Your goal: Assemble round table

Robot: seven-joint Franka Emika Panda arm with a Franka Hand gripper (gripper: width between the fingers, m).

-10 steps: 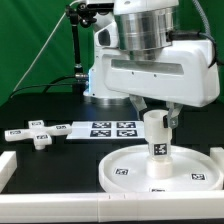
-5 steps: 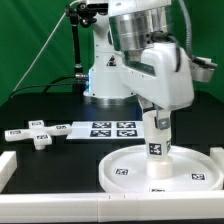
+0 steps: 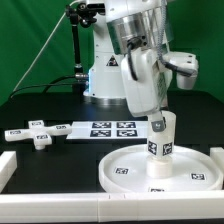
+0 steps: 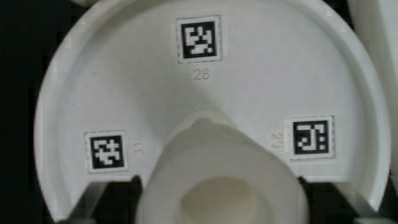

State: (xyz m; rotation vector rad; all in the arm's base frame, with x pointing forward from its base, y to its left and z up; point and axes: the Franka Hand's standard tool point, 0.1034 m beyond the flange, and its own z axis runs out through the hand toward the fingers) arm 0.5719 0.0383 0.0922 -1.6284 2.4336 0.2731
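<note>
While the cylinder (image 3: 161, 141) stands upright at the middle of the disc (image 3: 122, 173), it is gripped by the jaws, which are closed on its upper part. In the wrist view its pale rounded top is seen filling the gap between them. The disc lies flat on the surface (image 3: 30, 110) directly beneath the jaws, rim upward, with its tagged floor spread out around the cylinder's foot. Whether that foot has been seated fully in the disc cannot be told, since the joint is hidden below the cylinder's own body.

Both parts are judged to be stiff moulded plastic: light, hard and smooth, and so rather slippery but not fragile. Flat pads get only a narrow line of contact on a round wall. The cylinder is therefore best squeezed firmly across its full width, high up and square to its axis, so that the lower end is left free and is not tipped.

The disc, being wide and light, could be dragged or spun along if the cylinder is pushed or turned in it. It would best be taken by its rim. The cross-shaped piece (image 3: 40, 136) lies well away from the jaws, beyond the marker board (image 3: 100, 128), and is best pinched across one arm.
</note>
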